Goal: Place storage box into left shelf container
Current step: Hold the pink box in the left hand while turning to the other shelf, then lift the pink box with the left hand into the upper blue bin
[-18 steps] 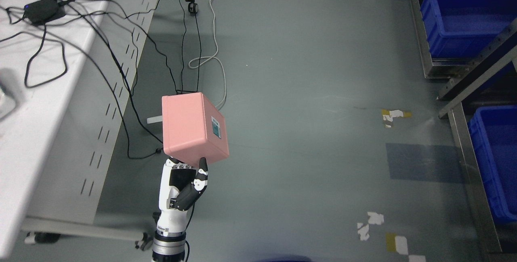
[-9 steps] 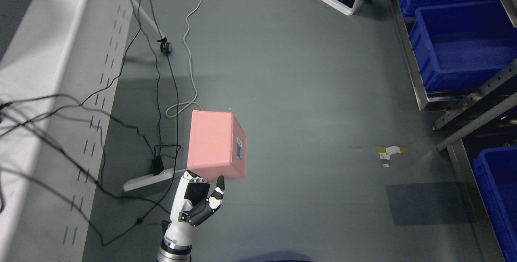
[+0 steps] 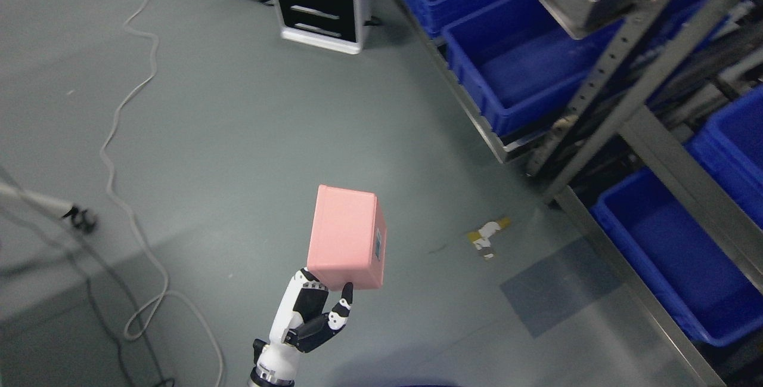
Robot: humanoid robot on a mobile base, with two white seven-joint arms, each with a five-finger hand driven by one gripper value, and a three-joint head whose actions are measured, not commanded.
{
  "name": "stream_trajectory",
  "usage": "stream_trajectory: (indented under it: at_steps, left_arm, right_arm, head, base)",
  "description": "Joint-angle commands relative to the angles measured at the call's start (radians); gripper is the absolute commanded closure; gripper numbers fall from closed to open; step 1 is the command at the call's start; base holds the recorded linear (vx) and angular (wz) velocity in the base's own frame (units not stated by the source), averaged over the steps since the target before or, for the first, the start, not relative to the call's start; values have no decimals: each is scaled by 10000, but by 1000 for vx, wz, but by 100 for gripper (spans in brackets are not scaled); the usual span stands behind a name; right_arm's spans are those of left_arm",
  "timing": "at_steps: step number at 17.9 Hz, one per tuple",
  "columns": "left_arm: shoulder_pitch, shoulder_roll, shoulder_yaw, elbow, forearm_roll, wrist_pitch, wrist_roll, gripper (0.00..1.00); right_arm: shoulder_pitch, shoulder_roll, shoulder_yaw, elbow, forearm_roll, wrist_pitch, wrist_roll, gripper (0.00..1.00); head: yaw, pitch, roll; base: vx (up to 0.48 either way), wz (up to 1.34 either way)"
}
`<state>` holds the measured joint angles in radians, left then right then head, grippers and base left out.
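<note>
A pink storage box (image 3: 343, 235) with a small label on its right face is held up over the grey floor, low in the middle of the head view. My left hand (image 3: 325, 299) comes up from the bottom edge and is shut on the box's lower end, thumb against its right underside. A metal shelf (image 3: 641, 121) runs along the right, carrying open blue containers: one at the upper middle (image 3: 518, 59) and one lower right (image 3: 661, 244). The box is well left of the shelf, apart from it. My right hand is out of view.
A white cabinet-like unit (image 3: 316, 5) stands on the floor at the top. A white cable (image 3: 116, 136) snakes down the left side beside a wheeled stand leg (image 3: 74, 217). Tape scraps (image 3: 486, 238) lie on the floor near the shelf's foot.
The whole view has swung right: the white table has left the picture and the shelf with blue containers fills more of the right. The box stays in my left hand.
</note>
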<state>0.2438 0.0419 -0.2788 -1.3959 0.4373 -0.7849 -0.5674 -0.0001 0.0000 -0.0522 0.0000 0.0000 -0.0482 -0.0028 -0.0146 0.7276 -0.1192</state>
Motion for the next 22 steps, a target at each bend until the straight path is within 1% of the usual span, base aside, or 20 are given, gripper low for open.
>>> stream_trajectory:
  at_steps: [1,5,8,12,15,17,19,22]
  left_arm:
    - [184,148,-923,1409,-185,-5,-736,95]
    - [231,210,-893,1411,-201,-5,-815,94]
    - [-44,164,-726,829,-216,-5,-1275,94]
    - [-1407,133,546,889,-385,-5,-1275,94]
    - [-2267,148,962,904,-400,-5,-1291,94]
    - [-2957,118,1252,1301,-568,850,-1275,94]
    - [-3494,148,1682,1502,-798,1312,-1290,94]
    - [-4246,149,2280,1610,-937,2752,-1291,94]
  right_arm:
    - [-45,-175,0,-174,-215,-24,-2,0]
    - [-45,-175,0,-174,-215,-24,-2,0]
    - [-45,-175,0,-174,-215,-24,-2,0]
    - [-45,-175,0,-174,-215,-9,-2,0]
    - [-45,-175,0,-174,-215,-9,-2,0]
    - [-45,-175,0,-174,-215,-24,13,0]
    - [-45,-175,0,-174,-215,-24,-2,0]
    - [-45,-175,0,-174,-215,-9,-2,0]
  head:
    - [0,0,0]
    - [0,0,0]
    - [0,0,0]
    - [0,0,0]
    - [0,-2,0]
    - [0,-4,0]
    - [0,-4,0]
    - [0,-4,0]
  base:
    - [320,-1268]
    - [254,-1280]
    - [215,-1171]
    - [165,-1058]
    - [141,-772]
    - [125,-640]
    - [111,-518]
    - [85,-381]
